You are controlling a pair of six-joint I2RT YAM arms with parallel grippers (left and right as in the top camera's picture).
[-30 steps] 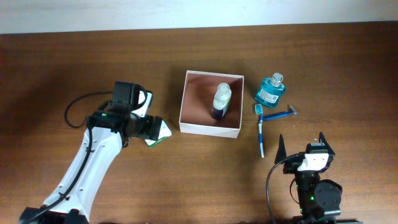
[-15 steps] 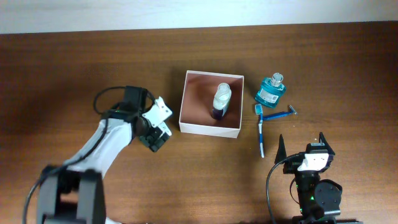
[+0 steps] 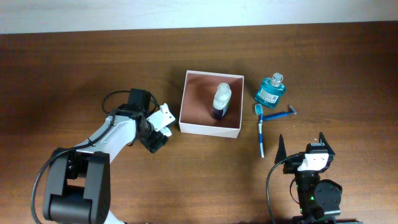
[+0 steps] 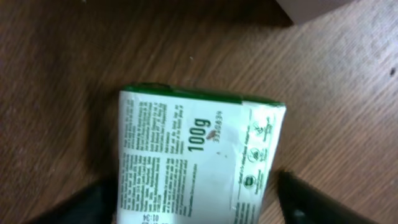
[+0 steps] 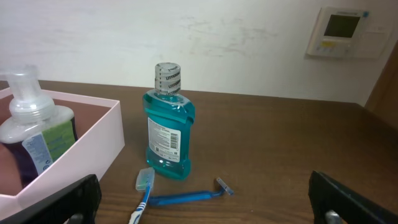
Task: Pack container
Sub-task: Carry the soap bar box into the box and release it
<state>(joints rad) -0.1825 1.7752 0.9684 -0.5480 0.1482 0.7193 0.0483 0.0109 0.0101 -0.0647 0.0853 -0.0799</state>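
**1 of 5 items in the container (image 3: pixel 208 130); packet (image 4: pixel 199 155) looks next**

Left wrist: green-and-white packet lies on the table (image 4: pixel 62 56), print side up, "100g" readable. Left gripper (image 4: pixel 196 186) is part open, 1 finger on each side of the packet's near end. Can't tell if either pad is touching it. No clear clamp.

Overhead: compared with 1 s ago, the left arm (image 3: pixel 115 134) has folded back toward near-left and the wrist has turned. The gripper sits over much the same spot, just left of the container's near-left corner. Container, contents and right arm haven't moved. My read: a grasp is being lined up, and nothing new is packed.

The container is at mid-table: square, shallow, open-topped, white walls, reddish-brown inside. 1 pump bottle (image 3: pixel 220 101) is inside, with free floor to its left.

Right gripper (image 3: pixel 301 144) is spread wide and holds nothing, parked near-right.

Right wrist: the container wall is at the left edge, with the pump bottle upright behind it. The teal bottle (image 5: pixel 166 124) stands just right of the container. The toothbrush (image 5: pixel 142 194) and razor (image 5: pixel 189 196) lie on the table just in front of the bottle, all 3 still outside.
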